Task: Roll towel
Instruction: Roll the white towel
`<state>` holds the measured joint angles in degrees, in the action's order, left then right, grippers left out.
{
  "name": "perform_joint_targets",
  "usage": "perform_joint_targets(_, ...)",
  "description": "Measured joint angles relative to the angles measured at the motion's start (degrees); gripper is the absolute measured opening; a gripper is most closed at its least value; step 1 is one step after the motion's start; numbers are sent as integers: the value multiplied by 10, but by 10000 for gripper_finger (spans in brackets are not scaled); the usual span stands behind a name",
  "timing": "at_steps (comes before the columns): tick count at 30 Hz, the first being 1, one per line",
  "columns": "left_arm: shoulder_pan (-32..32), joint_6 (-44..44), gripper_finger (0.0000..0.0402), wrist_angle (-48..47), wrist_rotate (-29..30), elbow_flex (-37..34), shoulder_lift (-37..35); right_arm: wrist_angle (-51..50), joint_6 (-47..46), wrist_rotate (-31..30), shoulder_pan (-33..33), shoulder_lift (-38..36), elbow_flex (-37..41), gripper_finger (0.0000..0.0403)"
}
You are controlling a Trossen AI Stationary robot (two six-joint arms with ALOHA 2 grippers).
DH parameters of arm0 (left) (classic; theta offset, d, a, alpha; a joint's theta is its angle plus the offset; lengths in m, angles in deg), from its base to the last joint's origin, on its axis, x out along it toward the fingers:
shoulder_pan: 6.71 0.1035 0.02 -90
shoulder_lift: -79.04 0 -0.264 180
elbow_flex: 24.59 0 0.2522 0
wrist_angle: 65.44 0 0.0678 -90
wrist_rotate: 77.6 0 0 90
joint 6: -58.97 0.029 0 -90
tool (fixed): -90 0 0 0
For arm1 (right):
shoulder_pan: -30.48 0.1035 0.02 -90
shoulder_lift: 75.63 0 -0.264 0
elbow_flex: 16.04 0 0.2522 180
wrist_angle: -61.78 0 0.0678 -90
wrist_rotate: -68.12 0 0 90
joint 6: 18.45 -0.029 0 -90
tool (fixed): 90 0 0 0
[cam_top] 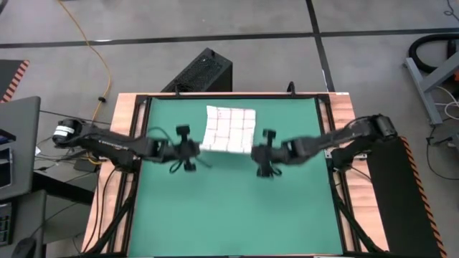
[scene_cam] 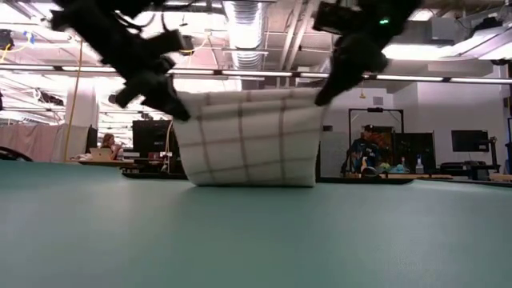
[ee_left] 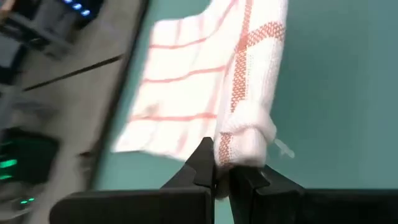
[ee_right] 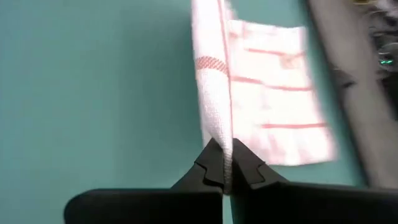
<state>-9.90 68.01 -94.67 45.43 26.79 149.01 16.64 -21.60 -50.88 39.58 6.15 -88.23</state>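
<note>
A: High view: the towel (cam_top: 229, 128) sits toward the far half of the green mat (cam_top: 229, 215), its near edge lifted between the 2 arms. Left gripper (cam_top: 198, 148) at the near-left corner, right gripper (cam_top: 252, 151) at the near-right corner.

B: Low view agrees. The cloth hangs like a curtain from 2 raised corners, and its lower fold touches the mat. The checks read as dark lines here.

A: Grip state?

B: Left wrist view: left gripper (ee_left: 222, 180) clenched on a bunched corner of the towel (ee_left: 205, 81), cloth pinched between both fingers. Right wrist view: right gripper (ee_right: 227, 171) pinched tight on a thin edge of the towel (ee_right: 261, 93), the rest trailing flat on the mat beyond.

A: Any writing or labels?

B: None legible on towel, mat or arms. A black box (cam_top: 201, 72) stands on the floor past the table's far edge, with no readable marking. Low view shows a seated person at a desk in the room behind, too small to detail.
</note>
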Motion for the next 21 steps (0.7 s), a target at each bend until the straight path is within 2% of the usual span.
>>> perform_joint_targets(5,-123,-117,3,53,12,-26,5,78,-103,-24,102,1,53,14)
perform_joint_targets(9,-181,-167,4,101,18,-33,16,116,-155,-44,150,1,64,14)
perform_joint_targets(16,-202,-207,5,165,23,-33,76,167,-182,-42,163,67,64,14)
perform_joint_targets(21,-206,-268,6,185,-32,-33,121,192,-216,-23,173,129,64,14)
